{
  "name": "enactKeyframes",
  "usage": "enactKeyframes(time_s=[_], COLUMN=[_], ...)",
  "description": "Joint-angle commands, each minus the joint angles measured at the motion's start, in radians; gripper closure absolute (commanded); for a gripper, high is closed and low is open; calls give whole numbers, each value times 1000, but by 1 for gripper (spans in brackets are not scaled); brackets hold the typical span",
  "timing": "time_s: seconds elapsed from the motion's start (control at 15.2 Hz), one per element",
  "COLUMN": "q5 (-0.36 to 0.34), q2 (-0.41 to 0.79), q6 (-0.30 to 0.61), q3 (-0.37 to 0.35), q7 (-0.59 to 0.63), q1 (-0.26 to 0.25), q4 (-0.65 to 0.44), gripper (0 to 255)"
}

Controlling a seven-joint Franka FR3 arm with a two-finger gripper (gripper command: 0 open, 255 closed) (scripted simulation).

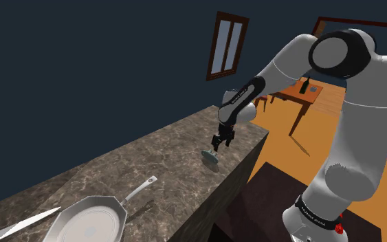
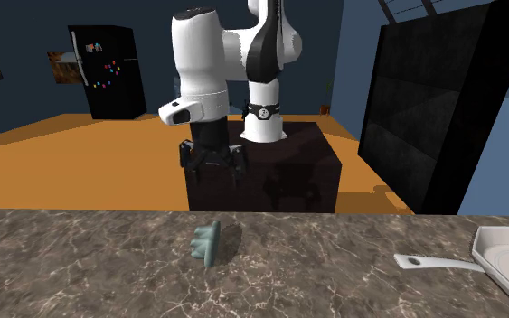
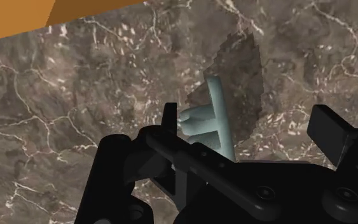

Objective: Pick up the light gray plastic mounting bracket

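Observation:
The mounting bracket (image 1: 211, 155) is a small pale grey-green piece lying on the dark marble counter (image 1: 137, 161), close to the edge on the arm's side. In the second exterior view the bracket (image 2: 208, 243) lies just in front of the counter's far edge. My black gripper (image 1: 221, 142) hangs a little above it, open. In the wrist view the bracket (image 3: 212, 118) lies below the gripper (image 3: 247, 127), between the fingers and closer to one fingertip (image 3: 170, 121) than the other; neither touches it.
A grey frying pan (image 1: 92, 220) with a long handle and a knife (image 1: 27, 223) lie at the counter's near end in the shoulder view. The dark stand (image 2: 270, 172) sits just beyond the counter edge. A table (image 1: 302, 96) stands on the orange floor farther off.

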State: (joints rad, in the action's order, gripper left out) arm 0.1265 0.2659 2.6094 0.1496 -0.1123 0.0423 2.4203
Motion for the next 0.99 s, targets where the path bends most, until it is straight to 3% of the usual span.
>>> enactKeyframes(time_s=[0.0,0.33,0.92], q5=[29,73,92], q2=[85,280,386], q6=[50,125,192], q3=[-12,-47,-72], q7=[-25,-66,-82], q1=[14,57,77], q4=[-45,-193,-232], gripper=[0,0,0])
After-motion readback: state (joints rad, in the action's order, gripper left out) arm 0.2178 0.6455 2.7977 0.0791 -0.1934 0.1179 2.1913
